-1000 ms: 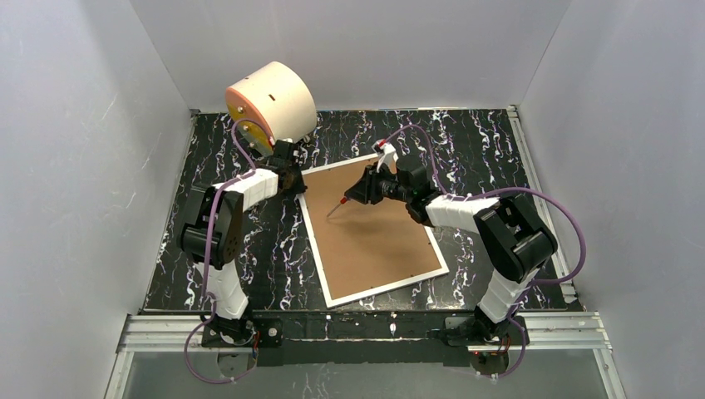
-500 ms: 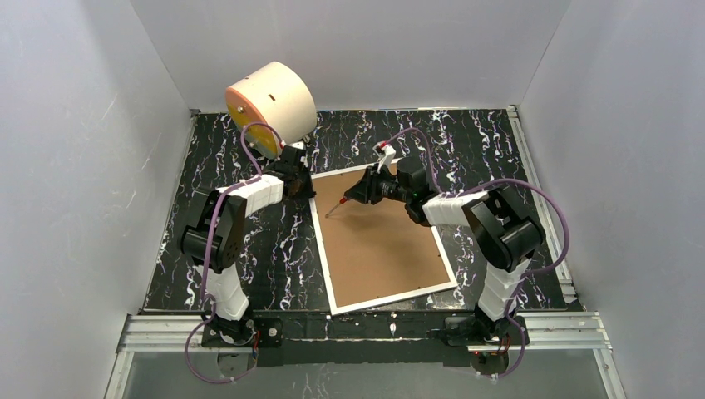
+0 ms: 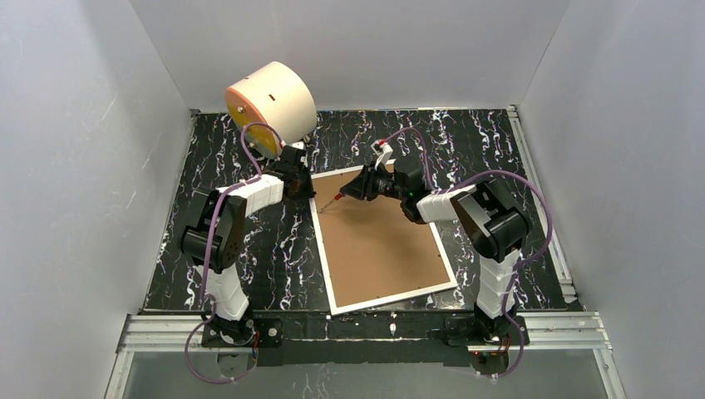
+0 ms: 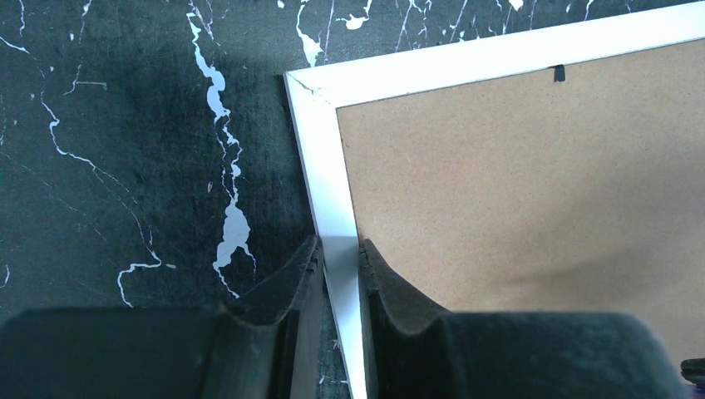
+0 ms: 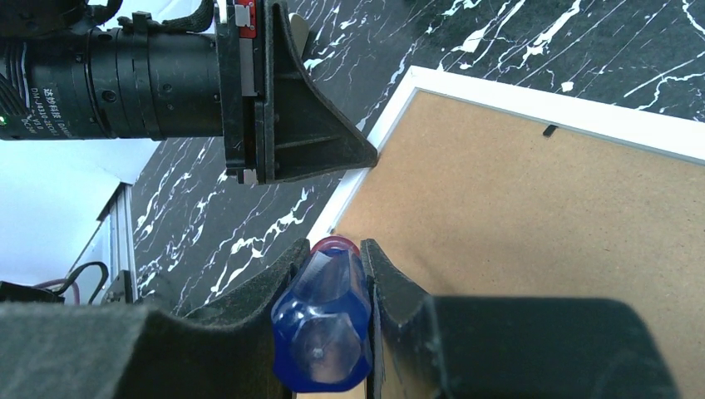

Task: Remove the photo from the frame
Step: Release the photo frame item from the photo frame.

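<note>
The frame (image 3: 326, 266) lies face down on the black marbled table, its brown back panel (image 3: 382, 245) up. The photo is hidden under that panel. My left gripper (image 3: 309, 189) is shut on the white left rail (image 4: 320, 158) just below the far left corner, one finger on each side (image 4: 338, 243). My right gripper (image 5: 334, 245) is shut on a blue-handled screwdriver (image 5: 324, 332) with a red collar. In the top view the screwdriver (image 3: 332, 201) slants down with its tip at the frame's left edge, close to the left gripper.
A cream cylinder with an orange face (image 3: 270, 104) stands at the back left, right behind the left arm. A small black clip (image 4: 558, 73) sits in the frame's far rail. Grey walls close in three sides; a metal rail (image 3: 540, 208) runs along the right.
The frame has swung to lie squarer to the table, its far left corner carried right by the left gripper. The right arm has reached left, bringing the screwdriver tip to the left rail.
</note>
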